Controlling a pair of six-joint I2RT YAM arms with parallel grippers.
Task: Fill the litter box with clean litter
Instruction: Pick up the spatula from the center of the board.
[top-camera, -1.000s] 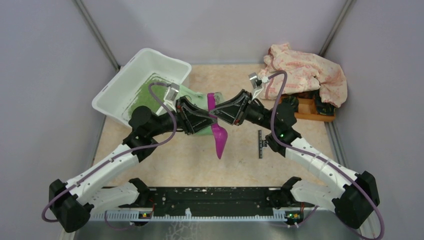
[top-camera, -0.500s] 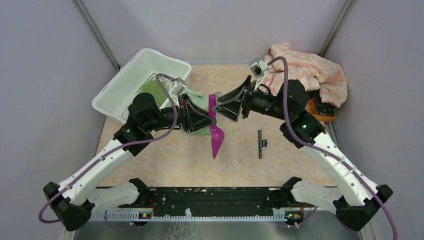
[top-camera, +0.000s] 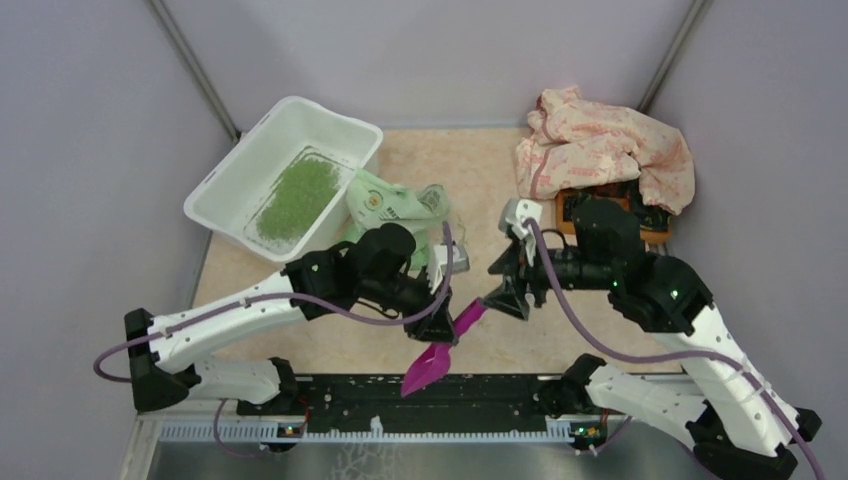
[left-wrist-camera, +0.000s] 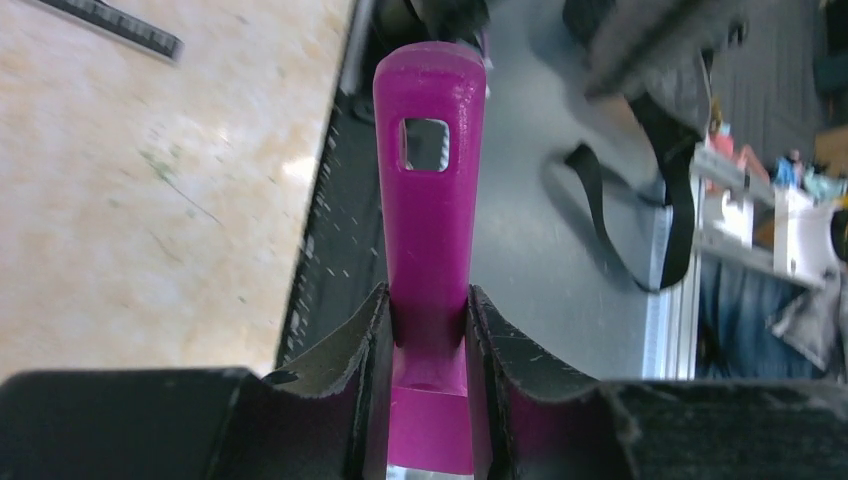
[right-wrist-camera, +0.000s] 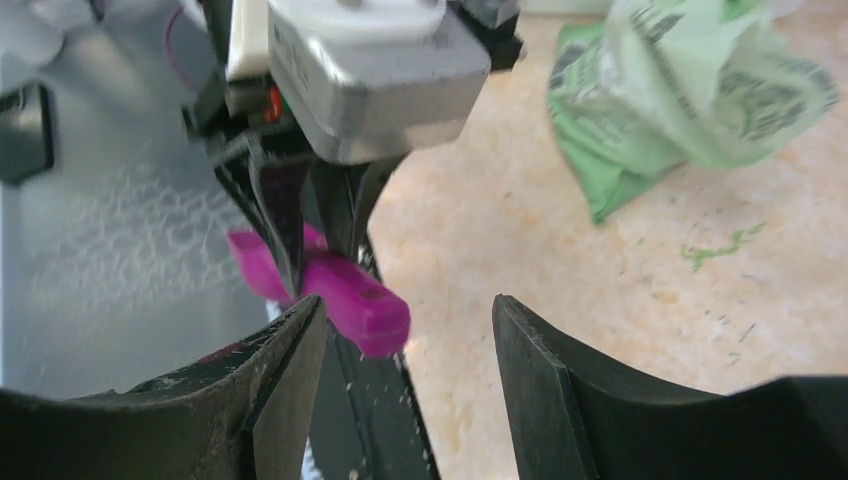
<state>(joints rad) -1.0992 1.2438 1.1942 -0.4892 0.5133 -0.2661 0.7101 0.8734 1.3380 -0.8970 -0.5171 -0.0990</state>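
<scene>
Grey walls close in a beige counter (top-camera: 480, 170), with the two arm bases bolted to a black rail along its near edge. At the far left corner the litter box (top-camera: 222, 172) sits at an angle close to the left wall, a white tub with a flared rim. The clean litter (top-camera: 298, 195) lies inside it as a light green patch on the floor of the tub, with bare white plastic showing around it. Just beside the box's right side slumps a crumpled light green printed bag (top-camera: 392, 203), which also shows in the right wrist view (right-wrist-camera: 690, 90), where a few stray green granules (right-wrist-camera: 715, 250) dot the counter near it.

Near the front edge, the left claw (left-wrist-camera: 428, 300) pinches a magenta scoop (top-camera: 440, 348) by its handle, fingers (left-wrist-camera: 345, 345) pressed against both sides. The scoop's bowl hangs over the black rail and its handle slants up to the right. The handle end, with a square hole, points away from the left wrist camera.

The right claw (right-wrist-camera: 408, 300) faces the left one with its jaws spread. The tip of the magenta handle sits between its fingers (right-wrist-camera: 285, 360), close to the left one; whether it touches cannot be told.

A pink patterned cloth (top-camera: 600, 150) is heaped at the far right corner
</scene>
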